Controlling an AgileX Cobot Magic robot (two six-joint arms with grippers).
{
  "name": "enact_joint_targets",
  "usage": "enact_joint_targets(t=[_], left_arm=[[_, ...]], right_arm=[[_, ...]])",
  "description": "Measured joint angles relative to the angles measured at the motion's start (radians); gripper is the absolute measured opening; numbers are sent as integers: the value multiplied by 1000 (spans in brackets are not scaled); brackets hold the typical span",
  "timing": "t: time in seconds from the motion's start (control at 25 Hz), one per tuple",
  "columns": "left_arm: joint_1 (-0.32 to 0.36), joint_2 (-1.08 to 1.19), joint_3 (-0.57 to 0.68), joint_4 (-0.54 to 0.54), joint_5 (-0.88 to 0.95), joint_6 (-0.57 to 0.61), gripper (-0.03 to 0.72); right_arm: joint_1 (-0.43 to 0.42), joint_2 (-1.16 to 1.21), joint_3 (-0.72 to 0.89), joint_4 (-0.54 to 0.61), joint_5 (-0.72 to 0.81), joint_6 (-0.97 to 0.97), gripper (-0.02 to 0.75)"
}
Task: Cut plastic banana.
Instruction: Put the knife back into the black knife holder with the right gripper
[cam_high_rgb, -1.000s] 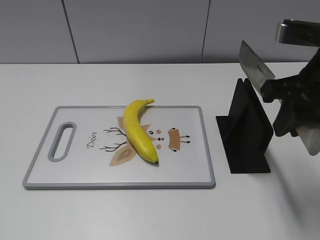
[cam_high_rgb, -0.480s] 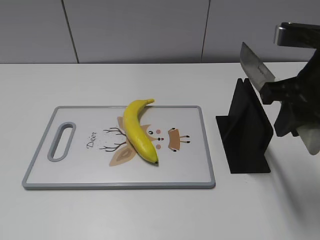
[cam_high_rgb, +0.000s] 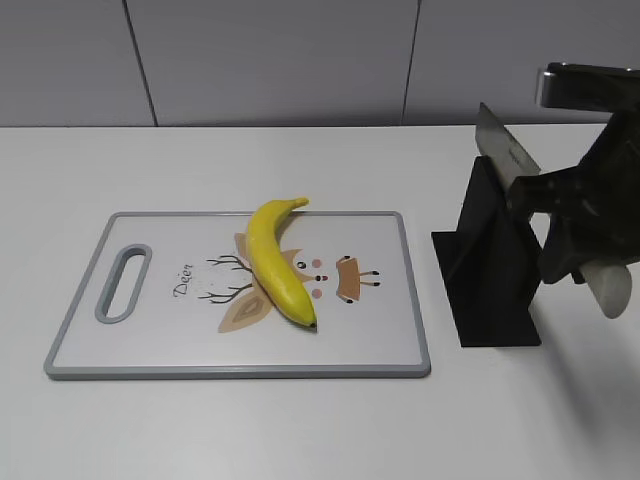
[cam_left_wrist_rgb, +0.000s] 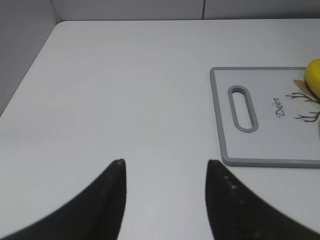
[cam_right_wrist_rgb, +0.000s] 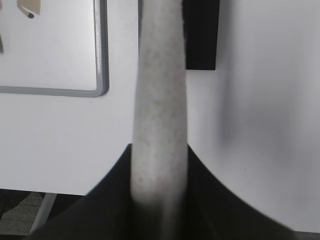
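Observation:
The plastic banana is bright yellow and lies on the cutting board, stem toward the far edge, dark tip toward the near edge. A sliver of it shows in the left wrist view. My right gripper is shut on a knife's pale handle; the steel blade points up and left, above the black knife stand. My left gripper is open and empty over bare table, left of the board.
The board has a grey rim, a handle slot at its left and a deer drawing. The black stand sits just right of the board. A grey wall runs behind the white table.
My right gripper with the knife has shifted slightly left and down toward the stand. The banana, board and stand have not moved.

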Motion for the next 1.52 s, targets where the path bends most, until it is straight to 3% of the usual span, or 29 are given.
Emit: enact_joint_targets(t=[1.28,1.36,1.52], left_arm=[[0,0,0,10,-6,0,501],[0,0,0,10,-6,0,501],[0,0,0,10,-6,0,501]], right_arm=[[0,125,2,-10,-30,4,184],[0,125,2,-10,-30,2,239],[0,125,2,-10,-31,-2,464]])
